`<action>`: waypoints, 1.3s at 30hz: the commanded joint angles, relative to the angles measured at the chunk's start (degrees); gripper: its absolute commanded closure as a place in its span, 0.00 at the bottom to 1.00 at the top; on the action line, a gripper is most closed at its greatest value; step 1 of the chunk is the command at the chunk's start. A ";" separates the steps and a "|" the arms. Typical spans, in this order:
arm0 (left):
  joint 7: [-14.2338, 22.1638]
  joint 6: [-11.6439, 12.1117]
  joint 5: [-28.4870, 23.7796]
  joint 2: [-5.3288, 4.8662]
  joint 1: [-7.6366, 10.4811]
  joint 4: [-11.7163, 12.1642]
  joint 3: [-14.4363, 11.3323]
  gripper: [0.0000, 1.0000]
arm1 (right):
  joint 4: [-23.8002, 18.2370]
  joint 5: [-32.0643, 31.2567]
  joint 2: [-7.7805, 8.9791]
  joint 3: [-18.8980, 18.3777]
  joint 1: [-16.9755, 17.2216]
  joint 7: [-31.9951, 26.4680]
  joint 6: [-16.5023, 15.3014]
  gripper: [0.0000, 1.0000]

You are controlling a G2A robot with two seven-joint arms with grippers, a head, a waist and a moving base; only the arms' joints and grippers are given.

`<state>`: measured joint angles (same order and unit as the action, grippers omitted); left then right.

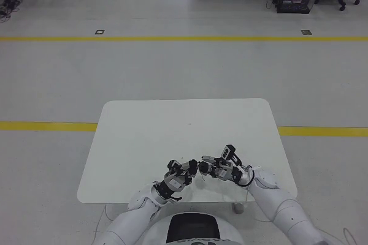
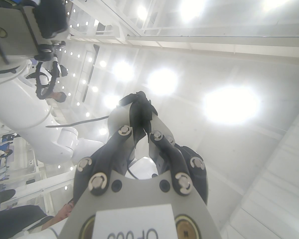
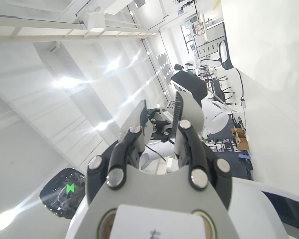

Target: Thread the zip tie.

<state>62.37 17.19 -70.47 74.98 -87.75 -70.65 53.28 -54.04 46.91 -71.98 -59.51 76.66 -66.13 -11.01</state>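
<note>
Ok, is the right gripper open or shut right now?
Open. In the right wrist view the right gripper has its fingers clearly apart, with a wide gap between them.

Layout at the near edge of the table (image 1: pixel 184 122)
The left end effector (image 1: pixel 192 167) and right end effector (image 1: pixel 204 166) face tip to tip, just beside each other, above it

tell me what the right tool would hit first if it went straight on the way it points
Probably the left tool: the right wrist view shows it straight ahead between the right tool's open fingers, and in the top view their tips nearly meet over the table. The gap is unclear.
</note>
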 commanded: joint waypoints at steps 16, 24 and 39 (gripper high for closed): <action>-5.91 -3.05 -3.98 -0.92 -3.81 -6.58 3.86 1.00 | -18.80 -12.48 3.08 -13.64 11.28 13.79 -8.47 0.00; -5.99 -5.02 -4.80 -1.87 -6.99 -11.48 6.86 1.00 | -24.13 -13.20 3.08 -17.48 15.17 14.04 -8.47 0.00; -5.95 -5.18 -4.79 -1.91 -7.01 -11.47 6.97 1.00 | -24.13 -13.20 3.08 -17.48 15.17 14.04 -8.47 0.00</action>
<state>56.42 12.01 -75.25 73.07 -94.76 -82.12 60.25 -78.16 33.71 -68.90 -77.00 91.84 -52.08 -19.48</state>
